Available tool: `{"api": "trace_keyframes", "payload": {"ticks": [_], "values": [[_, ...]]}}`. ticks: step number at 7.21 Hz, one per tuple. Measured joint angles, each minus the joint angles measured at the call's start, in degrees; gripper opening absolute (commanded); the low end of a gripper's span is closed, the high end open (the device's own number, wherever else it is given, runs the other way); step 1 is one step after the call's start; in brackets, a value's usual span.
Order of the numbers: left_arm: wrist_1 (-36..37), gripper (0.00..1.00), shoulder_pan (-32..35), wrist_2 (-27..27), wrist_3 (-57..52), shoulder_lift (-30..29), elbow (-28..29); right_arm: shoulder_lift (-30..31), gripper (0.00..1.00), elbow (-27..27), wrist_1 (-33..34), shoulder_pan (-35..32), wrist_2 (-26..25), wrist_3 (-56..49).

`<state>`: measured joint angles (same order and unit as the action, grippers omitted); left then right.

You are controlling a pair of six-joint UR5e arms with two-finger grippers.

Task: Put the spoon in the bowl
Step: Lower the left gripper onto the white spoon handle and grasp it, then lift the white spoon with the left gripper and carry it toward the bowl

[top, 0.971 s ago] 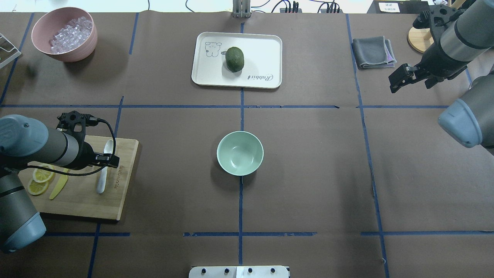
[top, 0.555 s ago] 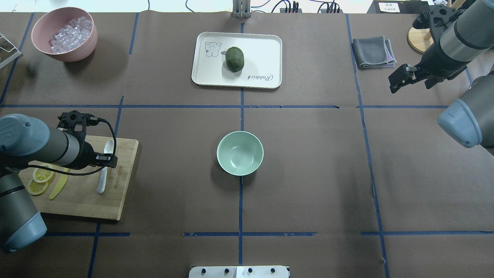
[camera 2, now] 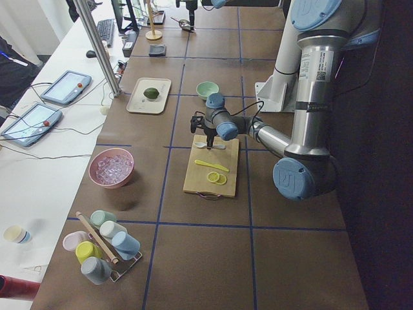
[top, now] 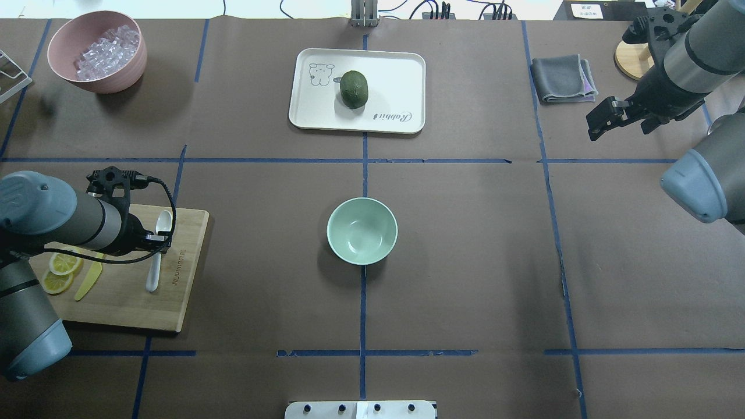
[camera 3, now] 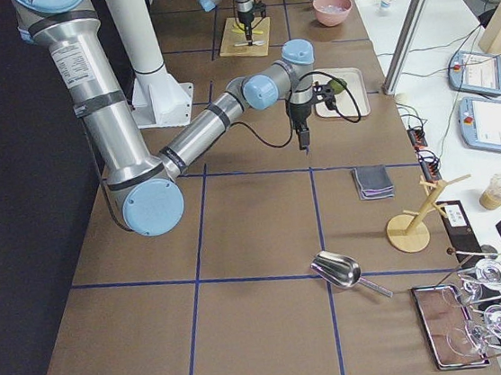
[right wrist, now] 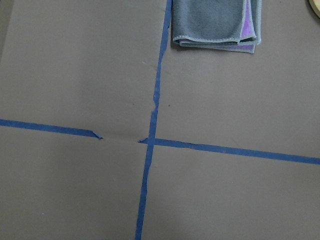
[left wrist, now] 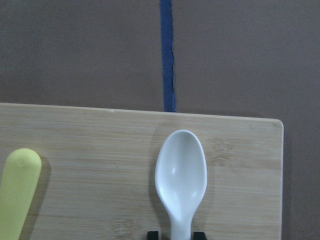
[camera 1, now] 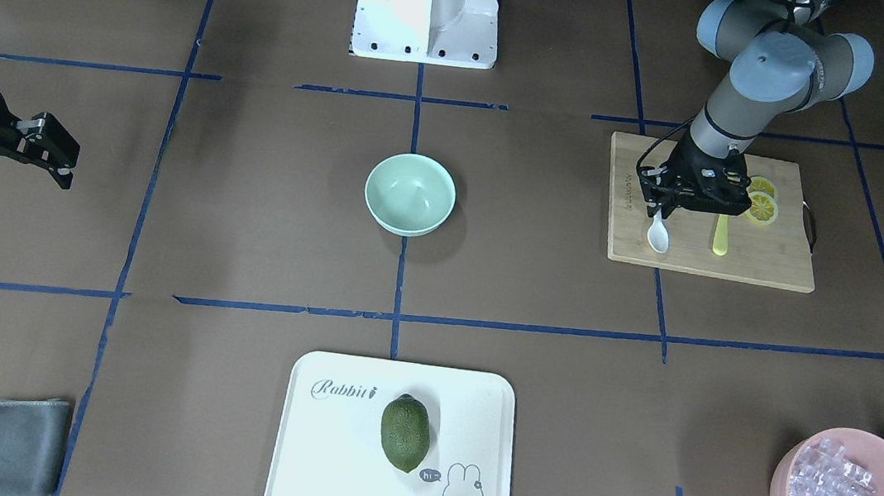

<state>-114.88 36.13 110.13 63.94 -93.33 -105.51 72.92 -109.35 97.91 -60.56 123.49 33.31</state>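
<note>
The white spoon (top: 154,265) lies on the wooden cutting board (top: 122,302) at the left, scoop pointing away from the robot; it also shows in the front view (camera 1: 657,236) and the left wrist view (left wrist: 181,175). My left gripper (top: 157,238) is down on the board, jaws still closing around the spoon's neck (left wrist: 176,235). The mint-green bowl (top: 362,230) stands empty at the table's middle, also in the front view (camera 1: 410,193). My right gripper (top: 595,119) hangs open and empty over the far right, well away from both.
A yellow knife (top: 88,282) and lemon slices (top: 58,270) lie on the board left of the spoon. A pink bowl (top: 137,64) of ice pieces is at the far left. A white tray (top: 396,75) with a green fruit (top: 354,88) and a grey cloth (top: 561,78) are at the back.
The left gripper's jaws have drawn in around the spoon's handle. The spoon still lies in the same spot. The right arm has barely moved.
</note>
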Motion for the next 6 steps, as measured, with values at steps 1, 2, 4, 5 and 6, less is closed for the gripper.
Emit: {"api": "trace_keyframes", "payload": {"ticks": [1, 2, 4, 5, 6], "values": [[0.3, 0.00, 0.0, 0.1, 0.2, 0.0, -0.1, 0.0, 1.00, 0.0, 0.0, 0.0, 0.0, 0.0], [1.5, 0.00, 0.0, 0.3, 0.3, -0.1, -0.8, 0.0, 1.00, 0.0, 0.0, 0.0, 0.0, 0.0], [10.9, 0.00, 0.3, 1.9, 0.1, -1.8, -6.3, 0.0, 1.00, 0.0, 0.0, 0.0, 0.1, 0.0], [18.8, 0.00, 0.6, 3.1, 0.1, -5.7, -9.3, 0.0, 1.00, -0.1, 0.0, -0.1, 0.1, 0.0], [26.7, 0.00, 0.7, 3.8, 1.0, -12.0, -10.8, 0.0, 1.00, -0.1, 0.0, -0.1, 0.2, 0.0]]}}
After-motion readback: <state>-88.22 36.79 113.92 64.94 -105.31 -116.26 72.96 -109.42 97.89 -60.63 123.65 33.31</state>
